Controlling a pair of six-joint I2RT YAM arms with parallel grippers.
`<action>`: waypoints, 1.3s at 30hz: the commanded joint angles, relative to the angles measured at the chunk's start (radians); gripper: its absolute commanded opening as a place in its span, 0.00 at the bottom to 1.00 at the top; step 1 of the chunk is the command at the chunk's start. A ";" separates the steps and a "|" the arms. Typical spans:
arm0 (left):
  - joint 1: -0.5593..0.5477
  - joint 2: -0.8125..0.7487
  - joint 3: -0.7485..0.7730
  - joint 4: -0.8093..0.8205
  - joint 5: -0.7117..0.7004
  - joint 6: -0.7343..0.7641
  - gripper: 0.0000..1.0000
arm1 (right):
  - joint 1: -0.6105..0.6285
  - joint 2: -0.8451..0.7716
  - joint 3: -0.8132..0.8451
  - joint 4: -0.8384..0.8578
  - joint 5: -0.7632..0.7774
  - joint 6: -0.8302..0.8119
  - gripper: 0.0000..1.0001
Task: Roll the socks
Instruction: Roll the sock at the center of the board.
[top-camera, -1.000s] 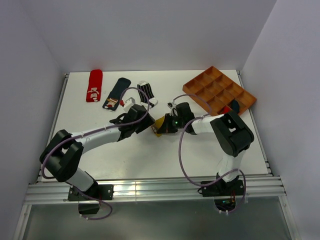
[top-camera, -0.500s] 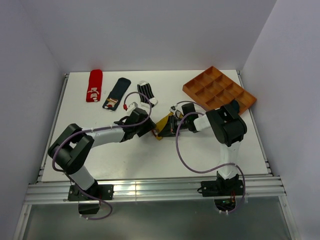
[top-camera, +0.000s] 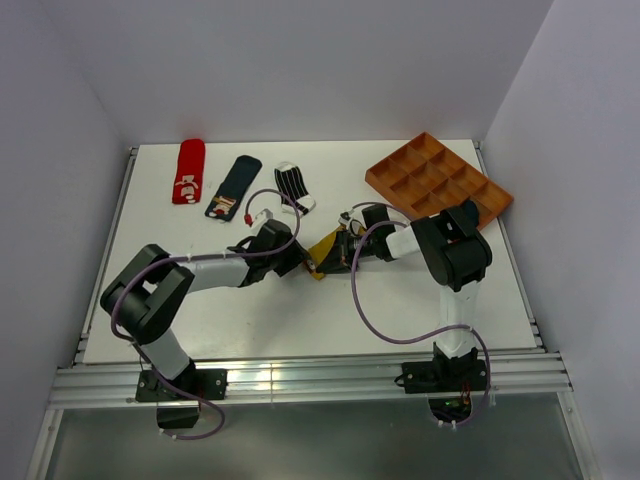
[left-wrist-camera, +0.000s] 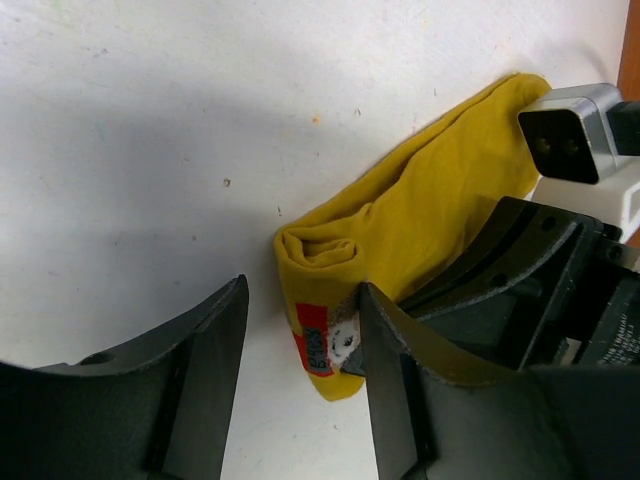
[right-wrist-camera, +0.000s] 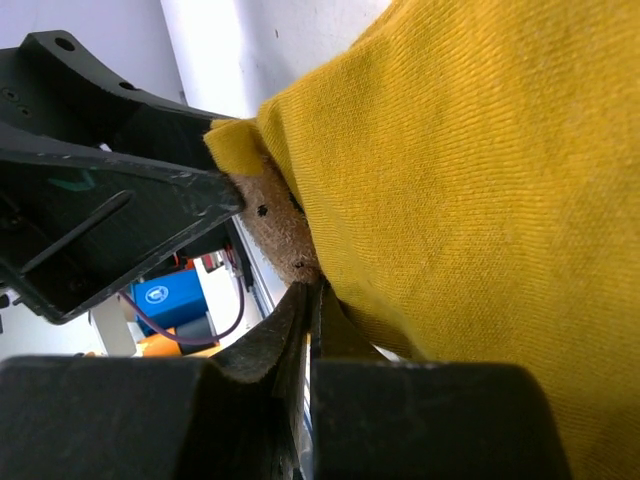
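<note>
Top, left-wrist and right-wrist views; I read them from left to right.

Along the back of the white bench, from the far left, lie a red fabric sock with white marks, a navy sock with a coloured patch and a black-and-white striped sock. All three lie flat and unrolled, the striped one close to the left arm.

Near the bench's middle, the left fingers stand apart. The labelled end of the mustard-yellow knitted sock lies between them, touching one finger only. That end shows a short, loose coil; the rest of the sock runs out flat toward the right arm.

The right fingers are pressed together, tips against the sock's edge. I cannot tell whether any fabric is pinched between them.

At the far right sits the orange compartmented tray. The right arm covers its near corner, so I cannot tell what that corner holds.

I judge the task to be at an early stage: one roll is begun and not finished, and three visible socks are untouched. The plain navy sock and a second red sock do not show.
</note>
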 joint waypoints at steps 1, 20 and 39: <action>0.004 0.029 -0.011 0.043 0.017 -0.021 0.52 | -0.007 0.034 0.022 -0.060 0.060 -0.030 0.00; 0.001 0.141 0.090 -0.151 -0.033 0.023 0.07 | 0.050 -0.234 -0.005 -0.170 0.333 -0.251 0.29; -0.002 0.133 0.156 -0.245 -0.030 0.056 0.06 | 0.430 -0.506 -0.168 -0.069 1.044 -0.565 0.41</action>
